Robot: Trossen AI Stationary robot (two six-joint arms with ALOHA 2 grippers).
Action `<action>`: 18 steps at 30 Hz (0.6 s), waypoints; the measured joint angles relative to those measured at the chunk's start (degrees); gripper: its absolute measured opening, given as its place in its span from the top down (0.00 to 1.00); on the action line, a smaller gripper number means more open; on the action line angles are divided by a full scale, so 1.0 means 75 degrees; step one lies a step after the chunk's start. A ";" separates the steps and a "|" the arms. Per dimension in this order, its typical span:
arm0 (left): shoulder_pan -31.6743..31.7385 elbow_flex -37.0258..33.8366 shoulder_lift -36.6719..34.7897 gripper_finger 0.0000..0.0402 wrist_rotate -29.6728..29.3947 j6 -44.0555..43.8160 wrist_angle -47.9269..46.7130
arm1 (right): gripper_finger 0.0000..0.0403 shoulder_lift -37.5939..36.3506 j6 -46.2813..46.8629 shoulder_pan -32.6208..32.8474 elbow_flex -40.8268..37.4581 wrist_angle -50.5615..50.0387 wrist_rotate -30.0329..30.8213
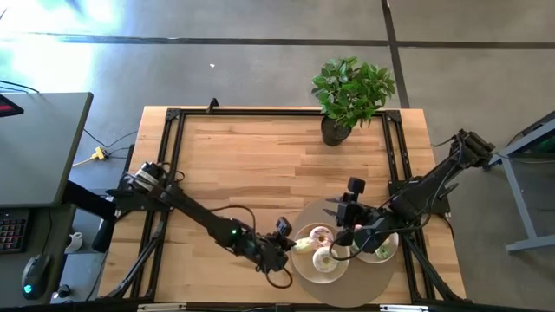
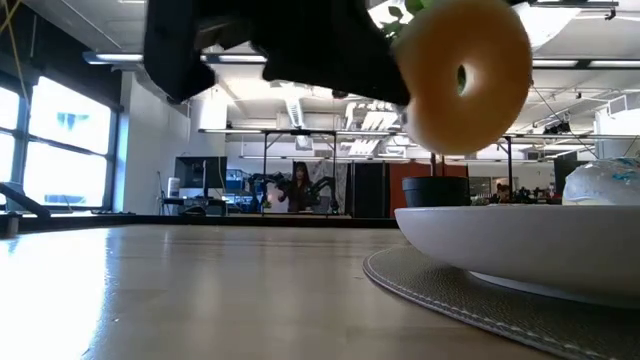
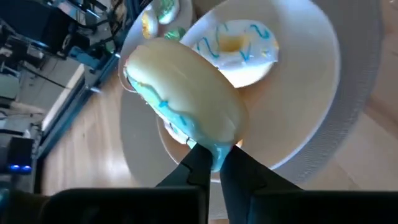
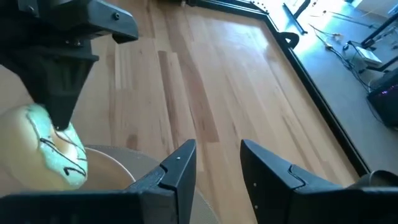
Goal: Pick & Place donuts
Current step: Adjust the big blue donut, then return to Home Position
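Observation:
My left gripper is shut on a cream donut with blue-green icing, lifted above the left rim of a beige plate. On that plate lie a white donut with blue drizzle and a pinkish one. A second plate to its right carries green and yellow donuts. My right gripper is open and hovers between the two plates, touching nothing. The low view shows the held donut face on, its hole visible. My left gripper pinches the donut's rim between its two fingers, on the side nearest the wrist. The fingers come from the table's left, slanting down. The donut is lifted clear and stands nearly on edge above the plate.
Both plates rest on a round grey mat at the table's near right. A potted plant stands at the far right edge. Bare wood lies to the left and far side of the mat. A person shows in the room beyond the table.

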 joint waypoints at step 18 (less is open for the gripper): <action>0.0045 0.1482 0.1092 0.68 0.0093 0.1362 -0.1595 | 0.70 0.0000 -0.0364 0.0000 0.0000 0.0060 -0.0184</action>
